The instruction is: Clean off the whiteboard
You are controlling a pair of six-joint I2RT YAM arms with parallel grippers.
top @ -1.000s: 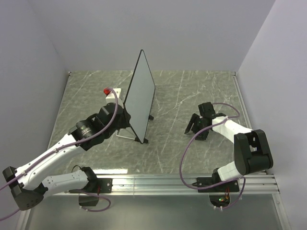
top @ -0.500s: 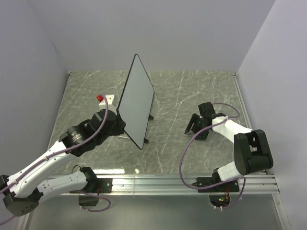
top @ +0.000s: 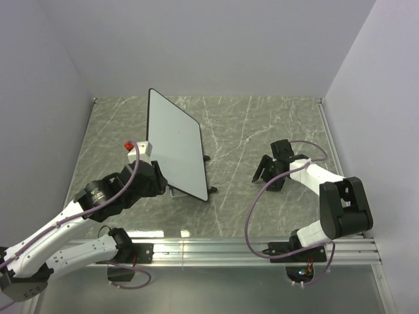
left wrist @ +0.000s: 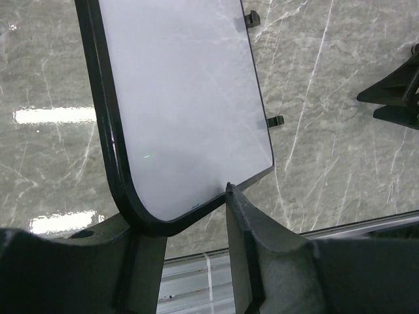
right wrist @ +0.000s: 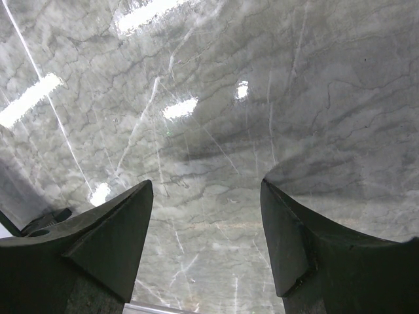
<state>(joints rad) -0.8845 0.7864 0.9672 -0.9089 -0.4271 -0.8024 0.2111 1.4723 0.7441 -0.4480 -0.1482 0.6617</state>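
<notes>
Left gripper [left wrist: 183,222]: jaws partly parted. A rounded corner of the large flat white rectangular whiteboard with a thin black rim [top: 175,150] lies between the dark fingers [left wrist: 258,261]. The rim meets the inner face of the left-hand finger. Whether either finger presses on it cannot be told.

Right gripper [right wrist: 206,186]: jaws set wide, nothing between them, hanging over bare table on the right side, well apart from the board.

Whiteboard: on the left half of the table at mid-depth, propped at a slant, with its smooth, plain white face turned up and to the right. Small black stand feet [left wrist: 276,121] project from its right edge.

Surroundings: a glossy grey-green marble-patterned tabletop [top: 262,131] with pale veins and light glare. A ribbed aluminium rail [top: 229,248] runs along the near edge. A small white block with a red end [top: 136,148] sits just left of the board, over the left wrist. Purple cables [top: 252,216] loop along both arms.
</notes>
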